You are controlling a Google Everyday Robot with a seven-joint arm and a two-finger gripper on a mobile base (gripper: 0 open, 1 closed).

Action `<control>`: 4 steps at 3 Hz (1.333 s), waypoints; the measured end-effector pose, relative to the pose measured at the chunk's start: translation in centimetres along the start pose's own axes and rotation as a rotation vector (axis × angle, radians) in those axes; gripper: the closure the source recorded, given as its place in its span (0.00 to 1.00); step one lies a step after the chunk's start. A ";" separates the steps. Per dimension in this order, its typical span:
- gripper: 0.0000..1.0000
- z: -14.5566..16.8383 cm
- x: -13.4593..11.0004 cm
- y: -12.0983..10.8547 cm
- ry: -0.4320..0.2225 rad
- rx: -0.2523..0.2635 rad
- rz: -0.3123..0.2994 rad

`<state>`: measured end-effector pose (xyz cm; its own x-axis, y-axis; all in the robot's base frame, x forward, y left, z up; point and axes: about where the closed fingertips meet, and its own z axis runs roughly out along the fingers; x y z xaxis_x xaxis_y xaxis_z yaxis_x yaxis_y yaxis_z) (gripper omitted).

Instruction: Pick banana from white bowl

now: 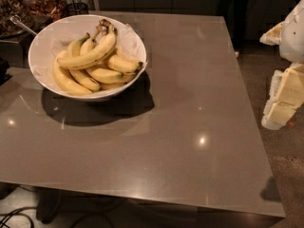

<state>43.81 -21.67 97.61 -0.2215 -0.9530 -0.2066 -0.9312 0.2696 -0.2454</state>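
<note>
The banana point(90, 55) I am after lies well apart from the gripper point(284, 101), which hangs beyond the right edge of the tabletop point(190, 108), over the floor, at the very border of my view. I see it only as pale, blocky pieces, so this is probably the gripper itself rather than a wrist link. I cannot tell whether its jaws are apart or together.

Far across the grey tabletop, towards the back left corner, sits the white bowl point(50, 39). The banana rests on top of the bunch inside it, running diagonally with its brownish stem end up near the far rim. Shorter bananas point(118, 64) with dark tips lie beneath it. Jars point(45, 4) stand behind the bowl, and a metal handle point(23, 25) lies just beside its left rim.
</note>
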 end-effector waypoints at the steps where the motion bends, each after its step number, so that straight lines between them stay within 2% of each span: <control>1: 0.00 -0.1 -0.1 0.0 0.000 0.006 0.000; 2: 0.00 0.1 -2.0 0.2 0.066 0.012 -0.030; 3: 0.00 0.3 -5.6 0.3 0.163 0.004 -0.084; 4: 0.00 0.9 -9.5 -0.6 0.212 0.020 -0.142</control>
<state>46.77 -12.68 98.89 -0.1462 -0.9887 0.0340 -0.9520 0.1313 -0.2765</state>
